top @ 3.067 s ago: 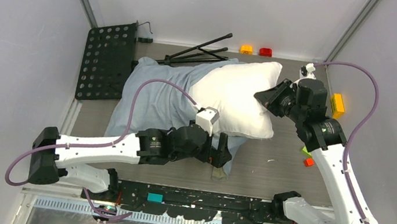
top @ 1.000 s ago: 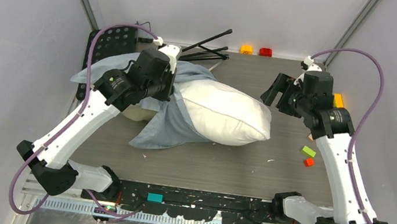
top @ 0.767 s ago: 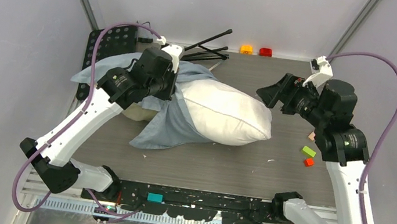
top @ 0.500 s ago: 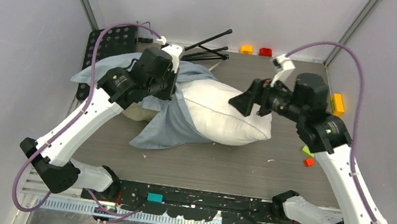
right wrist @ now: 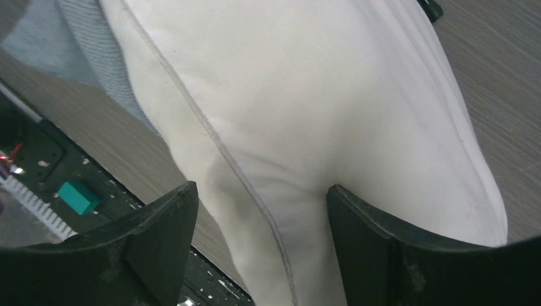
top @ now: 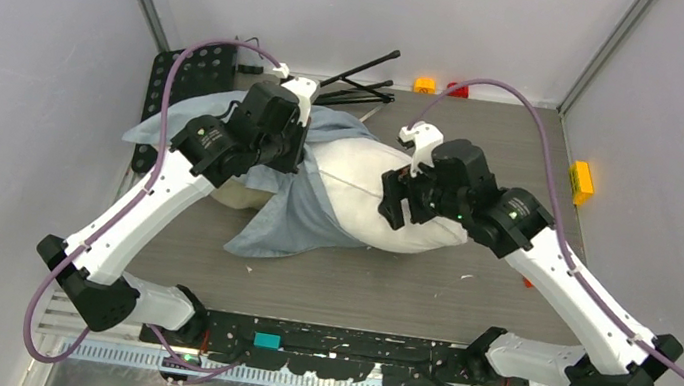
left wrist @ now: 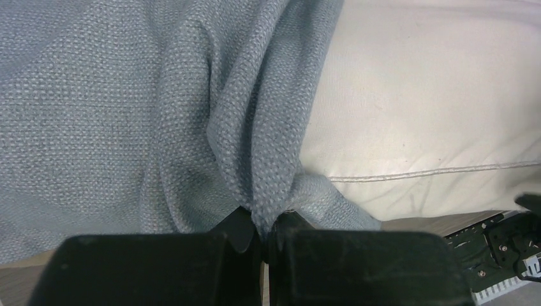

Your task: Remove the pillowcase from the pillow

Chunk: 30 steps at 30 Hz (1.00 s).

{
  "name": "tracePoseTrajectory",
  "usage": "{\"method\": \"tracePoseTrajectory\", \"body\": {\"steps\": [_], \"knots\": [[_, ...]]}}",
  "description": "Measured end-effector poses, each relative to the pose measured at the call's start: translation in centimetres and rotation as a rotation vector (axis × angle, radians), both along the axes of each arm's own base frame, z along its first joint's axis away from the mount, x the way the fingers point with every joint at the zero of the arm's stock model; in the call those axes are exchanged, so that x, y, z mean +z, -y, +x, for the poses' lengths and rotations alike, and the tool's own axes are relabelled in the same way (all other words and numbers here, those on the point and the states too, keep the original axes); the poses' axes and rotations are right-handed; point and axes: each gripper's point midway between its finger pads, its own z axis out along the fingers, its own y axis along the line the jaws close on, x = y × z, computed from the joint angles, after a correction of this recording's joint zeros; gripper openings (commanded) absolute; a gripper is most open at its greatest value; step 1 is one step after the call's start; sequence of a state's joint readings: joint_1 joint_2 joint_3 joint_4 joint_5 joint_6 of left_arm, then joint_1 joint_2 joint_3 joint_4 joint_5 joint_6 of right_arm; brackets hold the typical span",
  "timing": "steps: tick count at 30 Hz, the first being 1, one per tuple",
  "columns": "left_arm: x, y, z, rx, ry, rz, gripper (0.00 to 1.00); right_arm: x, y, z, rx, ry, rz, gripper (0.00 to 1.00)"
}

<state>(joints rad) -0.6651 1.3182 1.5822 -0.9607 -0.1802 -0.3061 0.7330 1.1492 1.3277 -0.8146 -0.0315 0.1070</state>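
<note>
The white pillow (top: 350,192) lies across the middle of the table, its left end still inside the blue-grey pillowcase (top: 285,213). At the case's mouth, my left gripper (top: 296,158) is shut on a bunched fold of that cloth. The left wrist view shows the pillowcase (left wrist: 127,95) pinched in the left gripper (left wrist: 265,224), with bare pillow (left wrist: 434,95) to the right. My right gripper (top: 395,201) is down over the pillow's right half. In the right wrist view it (right wrist: 261,217) is open and straddles the seamed near edge of the pillow (right wrist: 319,95). Its right finger (right wrist: 383,236) touches the pillow; the left one stands off.
A black perforated board (top: 184,80) and black tripod legs (top: 359,79) lie at the back left. Small orange (top: 424,84) and red (top: 458,89) blocks sit at the back edge, a yellow one (top: 580,181) at the right. A black rail (top: 347,340) with a teal block (top: 268,341) runs along the front.
My right arm has swung in from the right side and come down over the pillow, its jaws now around the near edge. The left arm has risen, moved across and gripped the cloth.
</note>
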Motion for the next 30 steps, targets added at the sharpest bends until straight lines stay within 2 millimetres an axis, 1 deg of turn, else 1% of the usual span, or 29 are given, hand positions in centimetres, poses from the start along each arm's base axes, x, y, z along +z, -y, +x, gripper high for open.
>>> {"method": "tracePoseTrajectory", "body": {"steps": [2,5,6,7,9,11,13,16,19,21,22,24,26,27,30], "knots": [[0.0,0.0,0.0,0.000,0.000,0.000,0.00,-1.3,0.2,0.5,-0.028,-0.007,-0.071,0.52],[0.0,0.0,0.0,0.000,-0.001,0.001,0.00,-3.2,0.7,1.6,-0.079,-0.023,-0.175,0.14],[0.0,0.0,0.0,0.000,-0.001,0.002,0.00,-3.7,0.9,2.0,-0.106,-0.025,-0.202,0.07],[0.0,0.0,0.0,0.001,0.000,0.003,0.00,-4.1,1.1,2.5,-0.133,-0.023,-0.222,0.03],[0.0,-0.1,0.0,0.003,0.002,0.007,0.00,-4.1,1.4,2.9,-0.180,-0.014,-0.231,0.00],[0.0,-0.3,0.0,0.008,0.003,0.015,0.00,-3.2,1.6,3.1,-0.217,0.008,-0.200,0.00],[0.4,-0.7,-0.3,0.013,-0.008,0.028,0.00,-1.9,1.9,2.9,-0.248,0.028,-0.148,0.00],[2.5,-1.1,-0.6,0.018,0.010,0.019,0.00,1.4,1.9,2.6,-0.279,0.056,-0.052,0.00],[5.0,-1.7,-1.1,0.025,0.046,0.004,0.00,5.7,1.6,2.9,-0.306,0.072,0.053,0.00],[6.3,-1.9,-1.3,0.019,0.068,-0.010,0.00,7.2,1.6,3.6,-0.327,0.065,0.112,0.00],[6.6,-1.9,-1.3,0.015,0.070,-0.016,0.00,7.4,1.8,4.1,-0.339,0.044,0.142,0.00],[6.6,-1.8,-1.1,0.001,0.053,-0.034,0.00,6.5,2.5,5.5,-0.376,-0.034,0.202,0.00],[5.8,-1.6,0.0,-0.003,0.014,-0.048,0.00,4.6,3.2,7.0,-0.417,-0.129,0.259,0.00],[5.1,-1.4,0.8,0.001,-0.014,-0.047,0.00,3.4,3.6,7.9,-0.440,-0.179,0.291,0.00],[2.5,-0.6,3.9,0.015,-0.084,-0.039,0.00,-0.3,5.3,10.3,-0.532,-0.319,0.352,0.00]]}}
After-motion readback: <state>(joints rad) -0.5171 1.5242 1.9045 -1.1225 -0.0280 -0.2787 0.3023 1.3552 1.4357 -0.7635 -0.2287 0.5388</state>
